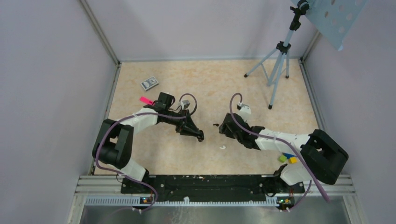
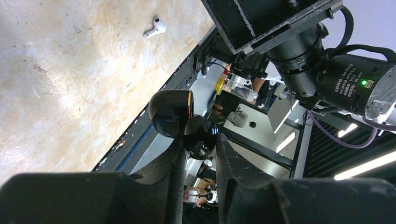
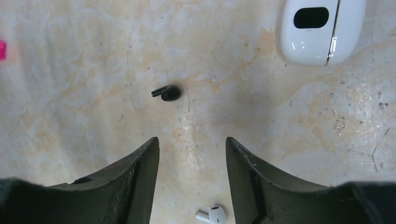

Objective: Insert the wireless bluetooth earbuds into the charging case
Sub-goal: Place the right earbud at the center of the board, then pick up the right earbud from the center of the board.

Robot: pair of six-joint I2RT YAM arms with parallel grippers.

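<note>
My left gripper [image 1: 200,136] [image 2: 198,140] is shut on a glossy black charging case [image 2: 173,112] and holds it off the table. The case's two rounded halves stick out past the fingertips. A black earbud [image 1: 215,124] [image 3: 167,93] lies on the table between the two grippers. My right gripper [image 1: 223,129] [image 3: 191,144] is open and empty, low over the table, with the black earbud just ahead of its tips. A white earbud [image 1: 223,147] [image 3: 212,215] [image 2: 155,28] lies close by, near my right fingers. A white charging case [image 3: 322,28] lies shut beyond the right gripper.
A tripod [image 1: 279,63] stands at the back right under a perforated board [image 1: 334,18]. A small card box [image 1: 149,83] and a pink piece [image 1: 146,100] lie at the back left. Coloured blocks [image 1: 289,158] sit by the right arm. Walls close three sides.
</note>
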